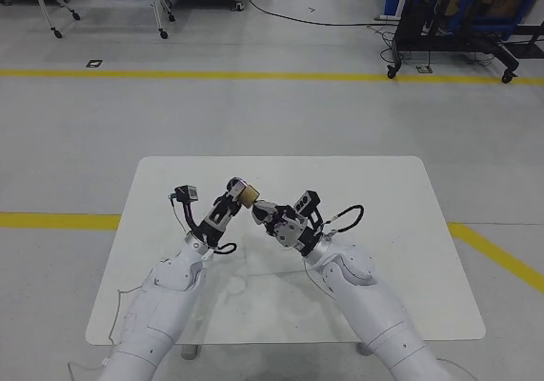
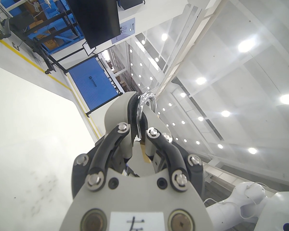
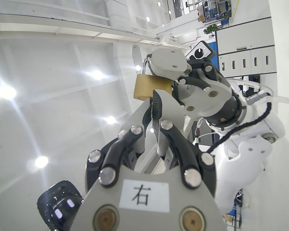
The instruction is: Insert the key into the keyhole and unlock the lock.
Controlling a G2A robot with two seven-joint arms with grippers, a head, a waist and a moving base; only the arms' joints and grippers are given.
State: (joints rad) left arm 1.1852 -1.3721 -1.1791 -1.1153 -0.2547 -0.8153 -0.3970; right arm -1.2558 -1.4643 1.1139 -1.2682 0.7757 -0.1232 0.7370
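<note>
lock (image 3: 152, 88): held by shackle (image 2: 148, 101), on which left jaws are clamped | right jaws: pressed closed, tips set against lock's base, opposite shackle, roughly along lock's long axis | key: cannot be made out between them

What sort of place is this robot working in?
Probably an industrial hall or robotics test floor: yellow floor line, wheeled equipment rack behind the white table, rows of ceiling lights high overhead.
</note>
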